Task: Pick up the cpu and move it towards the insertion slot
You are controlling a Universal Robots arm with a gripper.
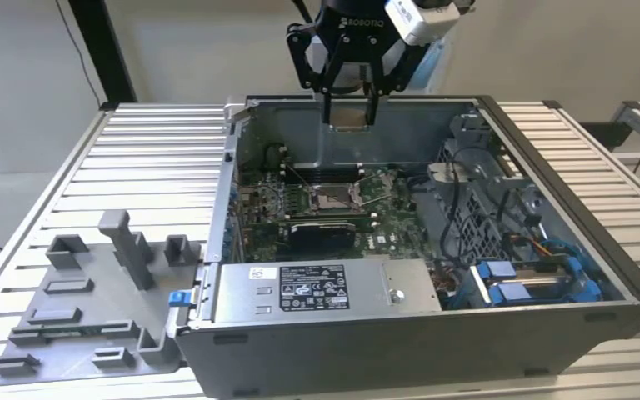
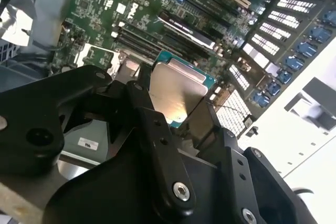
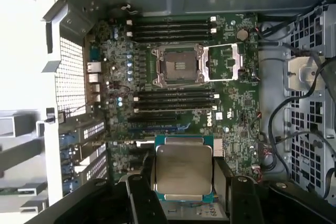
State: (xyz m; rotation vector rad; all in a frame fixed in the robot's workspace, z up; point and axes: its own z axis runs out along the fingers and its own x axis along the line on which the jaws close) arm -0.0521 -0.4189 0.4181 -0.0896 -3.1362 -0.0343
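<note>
**How the Cameras Are Set**

The open computer case (image 1: 409, 250) is seen whole by the exterior view, from above and some way off. The green circuit board (image 3: 173, 93) is looked down on squarely in the first wrist view, and obliquely, from nearer, in the second wrist view (image 2: 131, 19). The board is shared by all three.

brushed metal cpu (image 3: 184, 169), seemingly matt plastic jaws

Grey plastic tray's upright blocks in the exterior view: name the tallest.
The T-topped post near the middle of the grey plastic tray is tallest; it rises well above the low square blocks around it.
</note>
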